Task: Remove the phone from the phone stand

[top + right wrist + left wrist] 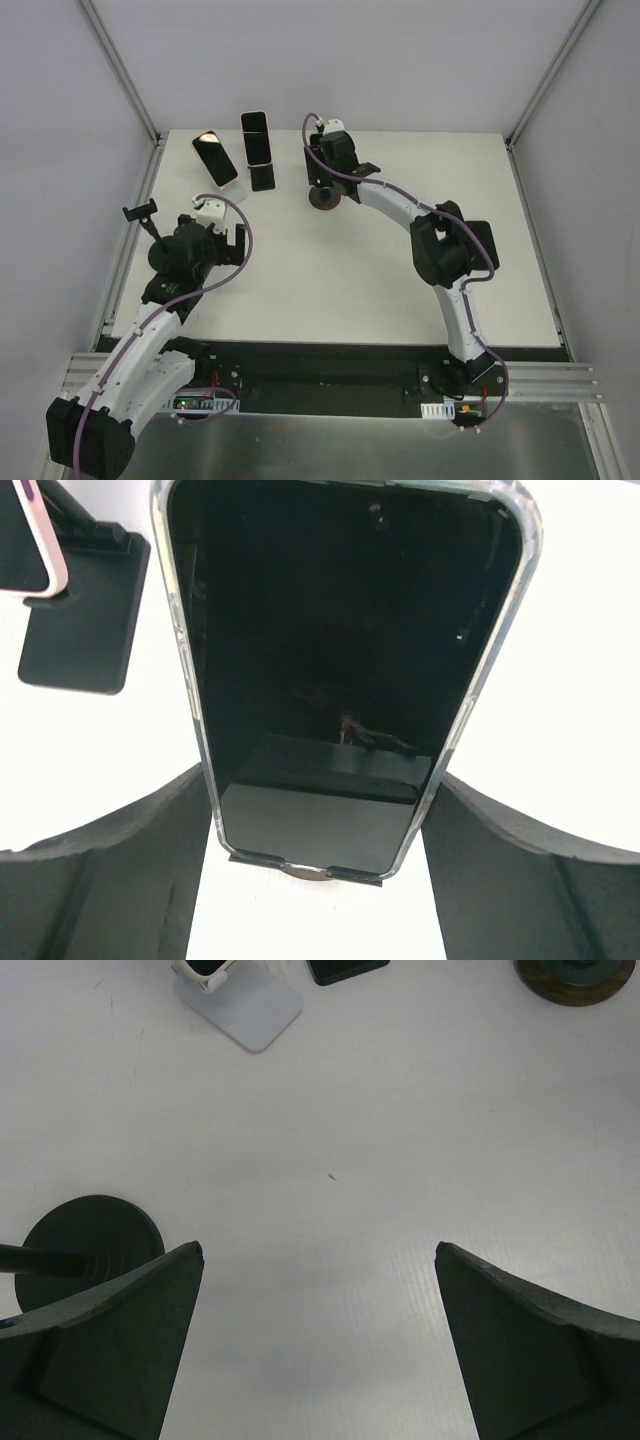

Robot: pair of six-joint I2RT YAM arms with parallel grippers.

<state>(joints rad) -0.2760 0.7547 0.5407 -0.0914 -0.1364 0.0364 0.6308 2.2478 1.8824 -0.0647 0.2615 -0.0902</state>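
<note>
Black phone (340, 670) between right end effector (318, 830) fingers

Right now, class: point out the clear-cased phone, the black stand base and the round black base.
clear-cased phone (340, 660), right wrist, screen middle
black stand base (85, 620), right wrist, flat plate
round black base (92, 1245), left wrist, disc top

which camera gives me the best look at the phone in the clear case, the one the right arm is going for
The right wrist view: the clear-cased phone fills the frame, dark screen facing the camera, between the right gripper's fingers. In the top external view the right arm hides it; only its round stand base shows. The left wrist view shows just that base's edge.
</note>
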